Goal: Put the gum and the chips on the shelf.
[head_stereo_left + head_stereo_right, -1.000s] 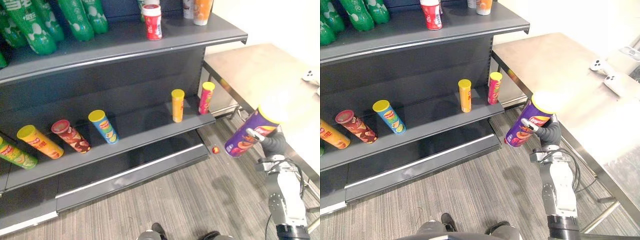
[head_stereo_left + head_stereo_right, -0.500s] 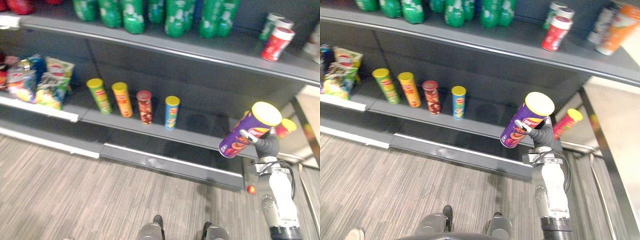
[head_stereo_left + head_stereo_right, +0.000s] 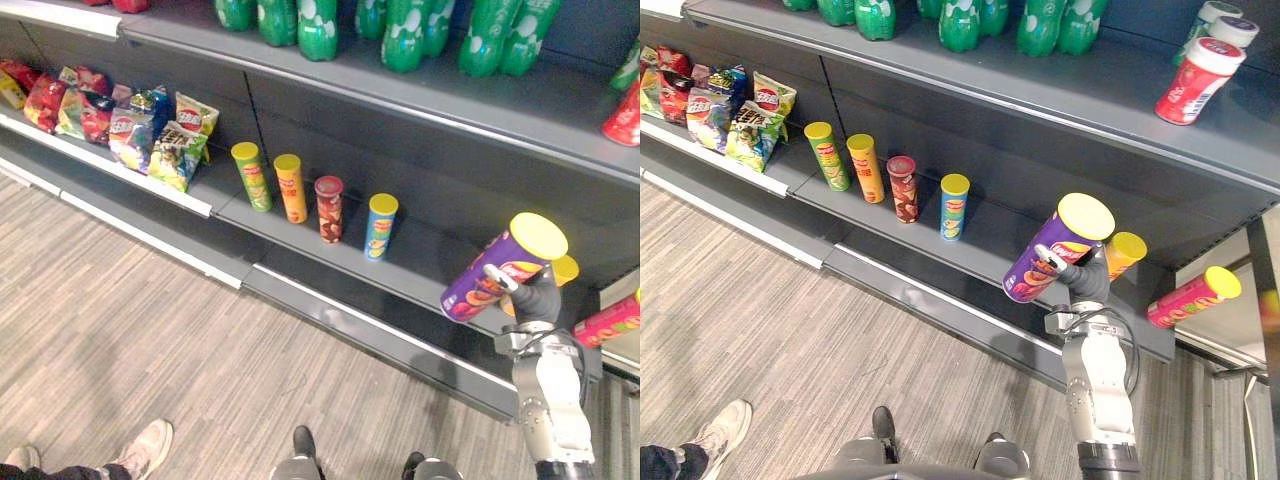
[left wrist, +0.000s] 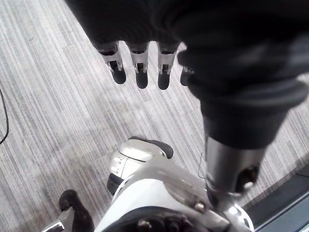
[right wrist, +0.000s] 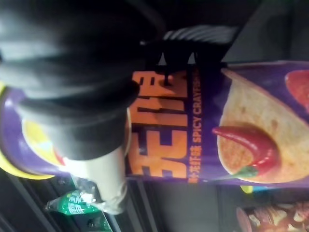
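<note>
Swinging left, the head camera has pulled more of the shelf (image 3: 995,243) into view, snack bags (image 3: 740,115) and all. The purple chips can (image 3: 1055,245) stays locked in the right hand (image 3: 1088,283), fingers and thumb wrapped round its middle. It's tilted, yellow lid up and to the right, held in the air before the lower shelf's right end (not resting on it). Just behind it stands an orange can (image 3: 1124,252), and further right a pink can (image 3: 1192,297) stands upright. To the left, a row of upright cans (image 3: 903,187) lines the shelf. Meanwhile the left hand (image 4: 140,72) hangs over the striped floor (image 3: 790,320), fingers straight, holding nothing. A person's shoe (image 3: 715,435) sits near left.
</note>
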You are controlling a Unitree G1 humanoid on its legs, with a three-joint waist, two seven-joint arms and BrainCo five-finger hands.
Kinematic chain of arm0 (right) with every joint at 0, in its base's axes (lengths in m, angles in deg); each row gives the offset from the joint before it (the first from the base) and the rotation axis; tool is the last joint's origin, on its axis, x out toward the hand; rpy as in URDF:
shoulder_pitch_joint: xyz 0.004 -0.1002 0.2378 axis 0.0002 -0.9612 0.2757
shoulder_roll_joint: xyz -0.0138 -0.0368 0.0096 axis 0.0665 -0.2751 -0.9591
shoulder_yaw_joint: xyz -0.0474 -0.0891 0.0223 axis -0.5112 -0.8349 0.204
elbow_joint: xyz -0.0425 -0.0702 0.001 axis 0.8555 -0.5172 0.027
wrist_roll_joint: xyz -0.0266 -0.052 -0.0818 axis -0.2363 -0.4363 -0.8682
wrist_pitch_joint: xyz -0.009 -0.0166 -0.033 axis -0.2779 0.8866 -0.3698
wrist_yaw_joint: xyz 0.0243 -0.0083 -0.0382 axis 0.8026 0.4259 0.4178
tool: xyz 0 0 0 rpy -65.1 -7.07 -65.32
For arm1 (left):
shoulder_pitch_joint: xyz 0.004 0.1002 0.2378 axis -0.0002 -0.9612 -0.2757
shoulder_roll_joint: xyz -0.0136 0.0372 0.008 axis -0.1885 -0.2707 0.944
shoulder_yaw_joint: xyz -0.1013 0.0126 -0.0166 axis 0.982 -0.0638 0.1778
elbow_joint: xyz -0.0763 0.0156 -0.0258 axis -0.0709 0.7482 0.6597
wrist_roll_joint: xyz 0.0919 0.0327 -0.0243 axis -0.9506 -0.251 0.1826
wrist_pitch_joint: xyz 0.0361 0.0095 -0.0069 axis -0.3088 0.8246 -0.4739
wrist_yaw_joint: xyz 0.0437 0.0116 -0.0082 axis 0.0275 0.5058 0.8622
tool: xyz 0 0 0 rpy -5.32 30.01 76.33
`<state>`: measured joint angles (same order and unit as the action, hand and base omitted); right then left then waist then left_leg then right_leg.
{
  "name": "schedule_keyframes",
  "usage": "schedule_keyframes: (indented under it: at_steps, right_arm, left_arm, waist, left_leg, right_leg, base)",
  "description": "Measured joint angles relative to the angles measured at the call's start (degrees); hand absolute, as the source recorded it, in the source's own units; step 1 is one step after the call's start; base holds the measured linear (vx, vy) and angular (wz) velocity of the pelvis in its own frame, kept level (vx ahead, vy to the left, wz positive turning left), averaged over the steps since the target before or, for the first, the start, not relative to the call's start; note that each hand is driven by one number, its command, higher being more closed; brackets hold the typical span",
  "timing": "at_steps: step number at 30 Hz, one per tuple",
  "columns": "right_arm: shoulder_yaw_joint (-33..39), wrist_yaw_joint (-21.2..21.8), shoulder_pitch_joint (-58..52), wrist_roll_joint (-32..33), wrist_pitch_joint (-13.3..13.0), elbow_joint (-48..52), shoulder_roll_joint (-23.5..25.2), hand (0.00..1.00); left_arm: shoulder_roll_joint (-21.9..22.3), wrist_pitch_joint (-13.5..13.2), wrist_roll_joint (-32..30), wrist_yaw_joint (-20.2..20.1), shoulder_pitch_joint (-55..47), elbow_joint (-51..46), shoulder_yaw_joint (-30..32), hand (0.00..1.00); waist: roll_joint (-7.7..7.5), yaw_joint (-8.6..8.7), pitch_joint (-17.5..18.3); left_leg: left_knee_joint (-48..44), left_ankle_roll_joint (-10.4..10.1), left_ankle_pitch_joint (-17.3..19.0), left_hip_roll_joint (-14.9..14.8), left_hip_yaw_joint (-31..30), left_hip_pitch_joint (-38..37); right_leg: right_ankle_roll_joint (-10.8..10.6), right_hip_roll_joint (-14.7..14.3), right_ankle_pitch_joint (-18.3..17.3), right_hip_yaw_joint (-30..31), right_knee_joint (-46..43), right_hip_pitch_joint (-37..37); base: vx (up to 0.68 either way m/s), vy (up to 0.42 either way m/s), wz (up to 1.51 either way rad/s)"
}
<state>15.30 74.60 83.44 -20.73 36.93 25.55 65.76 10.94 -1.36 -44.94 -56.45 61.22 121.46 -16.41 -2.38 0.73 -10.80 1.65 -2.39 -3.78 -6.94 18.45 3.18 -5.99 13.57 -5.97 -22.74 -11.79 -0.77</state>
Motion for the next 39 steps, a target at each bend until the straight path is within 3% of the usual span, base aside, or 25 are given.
schedule_keyframes:
  at_steps: [7,15,19,23,33,39]
  right_arm:
    - [-7.8,0.5,3.8,-3.3,0.0,-0.7,0.3,1.0]
    - [-9.2,-5.9,18.0,-8.8,0.0,-9.1,0.2,1.0]
    - [-8.8,-11.1,24.6,-12.6,-0.4,-13.0,0.2,1.0]
    - [-6.1,-16.5,30.9,-17.8,-2.2,-18.3,-1.8,1.0]
    - [-0.7,-33.2,42.2,-26.0,-7.8,-30.6,-9.0,1.0]
    - [0.4,-38.9,45.6,-29.9,-8.5,-35.9,-13.2,1.0]
  left_arm:
    - [-1.6,-0.3,-0.5,0.0,1.9,-0.2,-2.9,0.0]
    - [-3.0,-0.3,0.3,-0.4,6.8,-1.5,-6.9,0.0]
    - [-3.3,-0.3,0.8,-1.7,7.9,-4.8,-8.3,0.0]
    - [-3.4,-0.3,1.2,-2.3,10.0,-7.4,-10.2,0.0]
    - [-3.3,-0.1,4.7,-2.4,11.5,-7.8,-13.6,0.0]
    - [-3.3,0.2,5.0,-3.0,12.2,-7.8,-16.0,0.0]
  waist:
    - [-0.15,0.54,-4.1]
    - [1.29,-0.97,-8.2]
    - [2.23,-1.54,-11.0]
    - [4.27,-2.44,-14.7]
    - [7.59,-2.98,-17.2]
    - [9.77,-3.08,-18.2]
  left_leg:
    - [4.1,0.4,-2.6,1.7,1.3,-0.3]
    - [4.1,0.8,-4.4,2.3,-0.2,3.4]
    - [3.8,1.3,-5.0,2.9,-1.1,4.5]
    - [3.8,1.4,-5.6,3.8,-1.8,5.9]
    - [3.8,1.7,-7.2,5.4,-2.0,9.4]
    - [3.8,1.7,-7.6,5.6,-2.0,9.7]
  right_leg:
    - [-0.4,1.3,-0.1,1.3,-1.5,-2.4]
    - [-0.2,2.4,-0.2,1.3,-5.2,-7.0]
    - [-0.2,3.4,-0.9,1.3,-7.2,-8.4]
    - [-0.7,4.8,-1.7,1.1,-9.7,-10.3]
    - [-1.3,7.1,-2.6,2.0,-13.8,-15.5]
    - [-1.3,7.5,-2.6,2.3,-14.4,-16.3]
  base:
    - [-0.03,0.042,-0.03]
    - [0.0,0.0,0.12]
    - [0.0,-0.001,0.16]
    - [-0.01,-0.016,0.16]
    - [0.04,-0.06,0.04]
    - [0.05,-0.092,0.0]
